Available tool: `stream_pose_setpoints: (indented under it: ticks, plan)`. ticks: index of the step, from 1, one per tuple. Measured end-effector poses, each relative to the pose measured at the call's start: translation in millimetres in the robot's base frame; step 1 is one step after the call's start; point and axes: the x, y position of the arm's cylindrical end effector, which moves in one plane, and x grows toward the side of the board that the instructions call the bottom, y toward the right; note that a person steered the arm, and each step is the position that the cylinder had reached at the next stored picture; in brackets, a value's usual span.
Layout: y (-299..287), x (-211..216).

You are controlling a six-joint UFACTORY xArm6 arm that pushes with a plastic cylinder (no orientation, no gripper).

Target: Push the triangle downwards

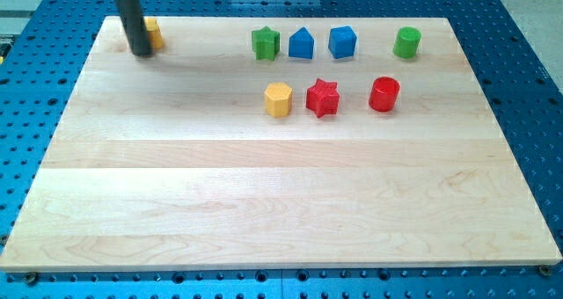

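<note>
A blue block with a pointed top, triangle-like (302, 44), stands in the top row of the wooden board (264, 202), between a green star (265, 43) on its left and a blue angular block (342, 41) on its right. My tip (141, 54) is at the board's top left corner, far left of the triangle. It sits right against the left side of a yellow-orange block (156, 33), which the rod partly hides, so its shape is unclear.
A green cylinder (407, 42) stands at the top right. Below the top row are a yellow hexagon (278, 98), a red star (323, 98) just below and right of the triangle, and a red cylinder (384, 94). A blue perforated table surrounds the board.
</note>
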Motion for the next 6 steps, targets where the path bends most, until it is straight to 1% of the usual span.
stream_pose_setpoints:
  ticks: [1,2,3,4,5,6]
  plan:
    - [52.7,0.0]
    - [56.8,-21.3]
    - [3.8,-19.3]
    - [-0.8,-19.3]
    - [75.9,-10.5]
    - [188.9,-32.8]
